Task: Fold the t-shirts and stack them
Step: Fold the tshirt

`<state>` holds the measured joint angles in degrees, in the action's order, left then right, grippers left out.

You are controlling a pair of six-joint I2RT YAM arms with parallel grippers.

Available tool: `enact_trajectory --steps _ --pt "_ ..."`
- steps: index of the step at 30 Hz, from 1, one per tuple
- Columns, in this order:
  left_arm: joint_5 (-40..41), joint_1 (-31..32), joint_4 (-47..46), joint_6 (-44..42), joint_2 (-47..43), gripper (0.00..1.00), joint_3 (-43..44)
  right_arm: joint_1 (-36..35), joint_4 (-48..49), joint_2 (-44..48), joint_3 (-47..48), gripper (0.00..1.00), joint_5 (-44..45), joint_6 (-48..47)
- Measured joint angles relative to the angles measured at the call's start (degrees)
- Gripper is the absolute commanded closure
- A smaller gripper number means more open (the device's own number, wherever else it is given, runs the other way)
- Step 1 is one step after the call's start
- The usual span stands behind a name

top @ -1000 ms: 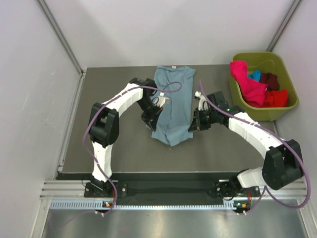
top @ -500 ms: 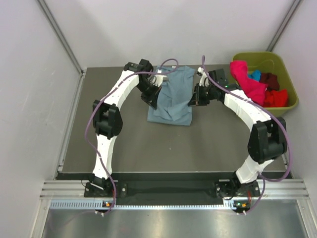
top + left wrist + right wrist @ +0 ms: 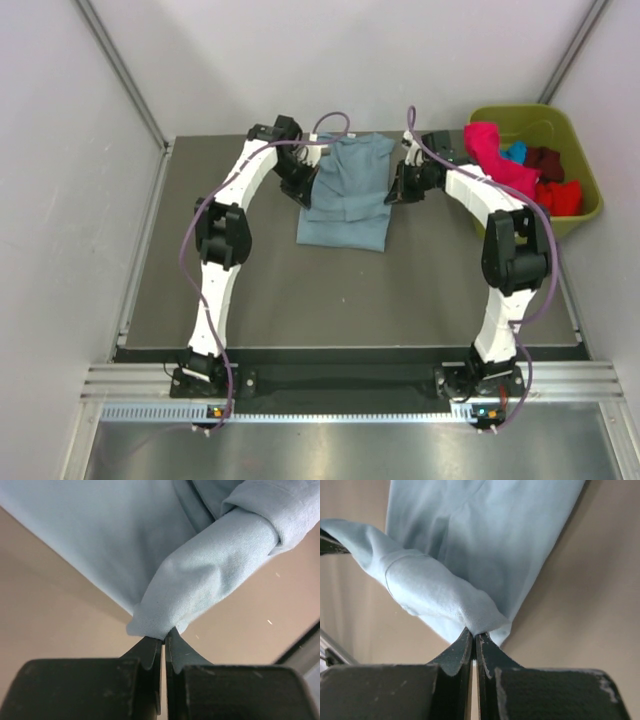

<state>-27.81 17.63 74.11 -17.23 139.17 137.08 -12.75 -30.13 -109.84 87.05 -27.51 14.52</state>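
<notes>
So far the grey-blue shirt [image 3: 345, 195], twelve o'clock on the bench [image 3: 250, 290], is half folded (left claw [image 3: 163, 640] and right claw [image 3: 474, 636] each pinch its edge); other shirts [image 3: 500, 165] wait in the bin [image 3: 520, 110].

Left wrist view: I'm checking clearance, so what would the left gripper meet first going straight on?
The grey-blue t-shirt: the left gripper is shut on its fold, and more cloth lies directly ahead, though depth beyond is unclear.
</notes>
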Motion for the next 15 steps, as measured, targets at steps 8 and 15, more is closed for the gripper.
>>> enact_trajectory --steps 8,15 --pt "2.19 -0.57 -8.09 1.88 4.09 1.00 0.20 0.28 0.85 -5.97 5.90 1.00 0.02 -0.04" --pt "2.40 -2.54 -16.55 6.34 5.99 1.00 0.20 0.28 1.81 -7.80 7.21 1.00 0.04 -0.07"
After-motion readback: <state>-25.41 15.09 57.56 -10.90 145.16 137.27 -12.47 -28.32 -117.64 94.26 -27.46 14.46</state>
